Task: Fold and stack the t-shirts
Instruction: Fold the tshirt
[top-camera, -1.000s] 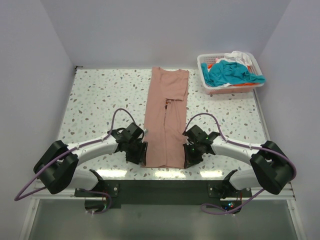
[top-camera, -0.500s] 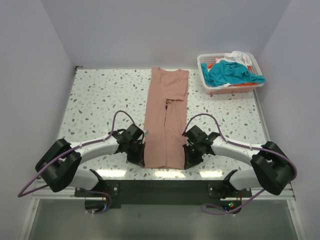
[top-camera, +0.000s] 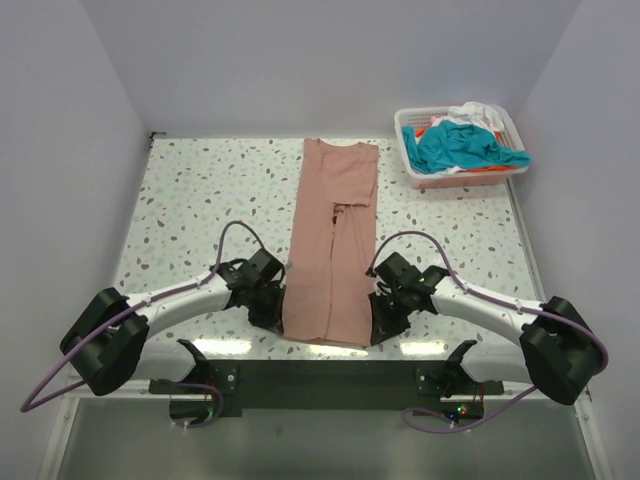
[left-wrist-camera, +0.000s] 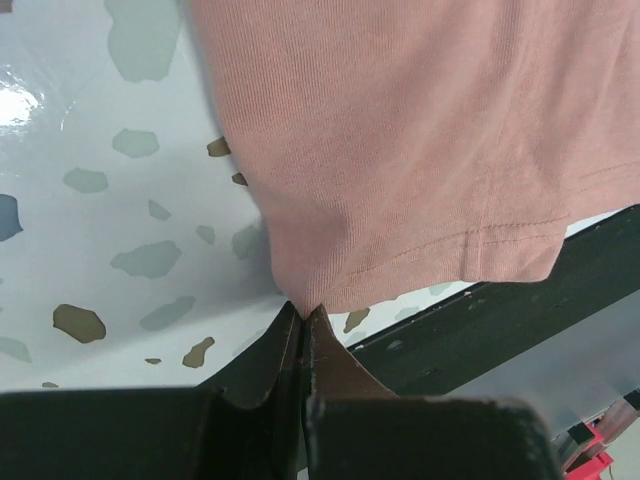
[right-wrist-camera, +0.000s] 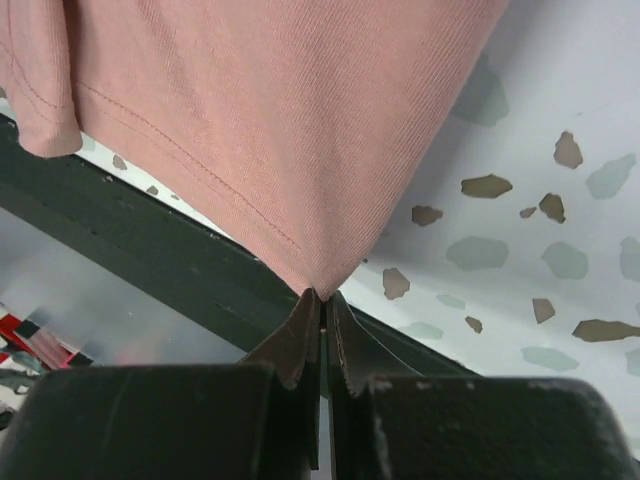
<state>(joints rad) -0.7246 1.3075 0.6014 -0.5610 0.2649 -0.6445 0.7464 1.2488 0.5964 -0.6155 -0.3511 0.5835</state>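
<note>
Quick count: one pink tee (top-camera: 332, 240) laid down the middle of the desk, from near edge to far edge. One white basket (top-camera: 409, 160) in the far right corner, holding a heap of tees. I can make out teal (top-camera: 460, 148), white (top-camera: 481, 113) and orange (top-camera: 428, 129) cloth, so three at least; exact number, no idea. Two arms, the left arm (top-camera: 180, 300) and the right arm (top-camera: 482, 298). Two grippers, the left gripper (left-wrist-camera: 303, 315) and the right gripper (right-wrist-camera: 322, 298).

- salmon-pink t-shirt (top-camera: 330, 250), centre of frame: plain, one colour
- tabletop (top-camera: 200, 200): white with grey and brown speckles
- basket (top-camera: 407, 150), upper right: white lattice
- in the basket: teal t-shirt (top-camera: 455, 148), white t-shirt (top-camera: 482, 112), orange t-shirt (top-camera: 495, 170)
- left pincer (left-wrist-camera: 303, 318) and right pincer (right-wrist-camera: 322, 300): black
</note>
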